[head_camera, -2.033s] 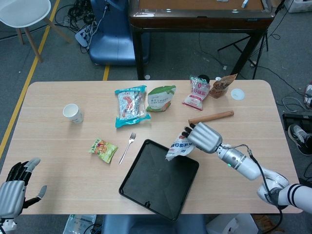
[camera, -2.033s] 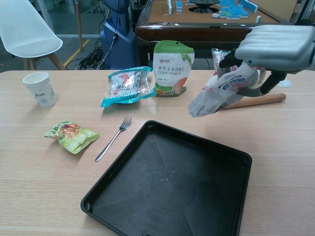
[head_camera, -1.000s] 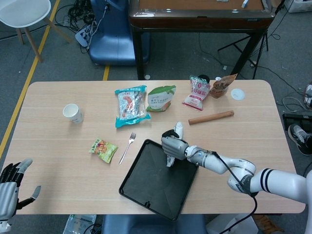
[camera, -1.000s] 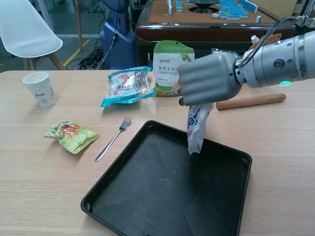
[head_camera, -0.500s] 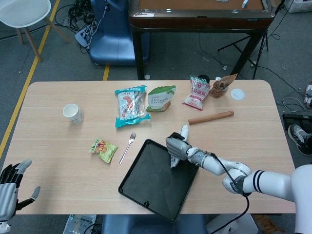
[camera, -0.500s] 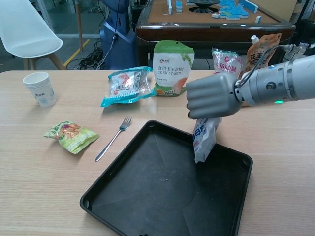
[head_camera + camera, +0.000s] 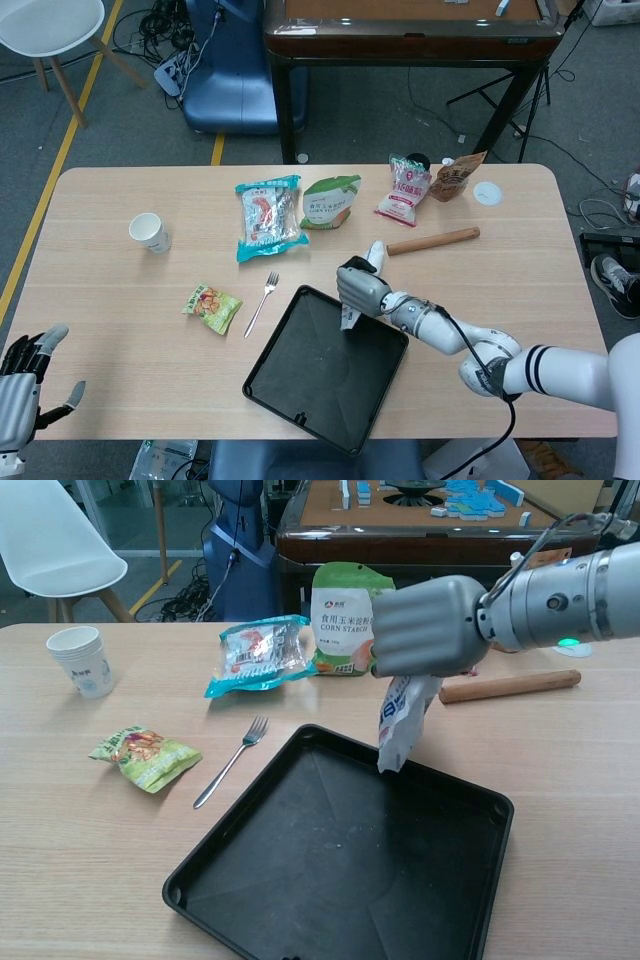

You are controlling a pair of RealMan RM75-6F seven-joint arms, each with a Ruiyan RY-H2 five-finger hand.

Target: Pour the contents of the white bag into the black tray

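Note:
My right hand (image 7: 428,626) (image 7: 362,287) grips the white bag (image 7: 401,724) by its top end, so the bag hangs down with its lower tip over the far edge of the black tray (image 7: 300,900) (image 7: 300,385). No contents show in the tray. The white bag (image 7: 350,316) appears in the head view just below the fist. My left hand (image 7: 22,395) hangs off the table's near-left corner, fingers spread, holding nothing.
Beyond the tray lie a fork (image 7: 230,761), a green snack pack (image 7: 145,756), a paper cup (image 7: 82,660), a teal packet (image 7: 258,652), a corn starch bag (image 7: 346,610), a rolling pin (image 7: 515,685) and more pouches (image 7: 405,188) at the far right.
My right hand shifted the bag left, from over the tray's right side back to its far edge. The left hand stayed put.

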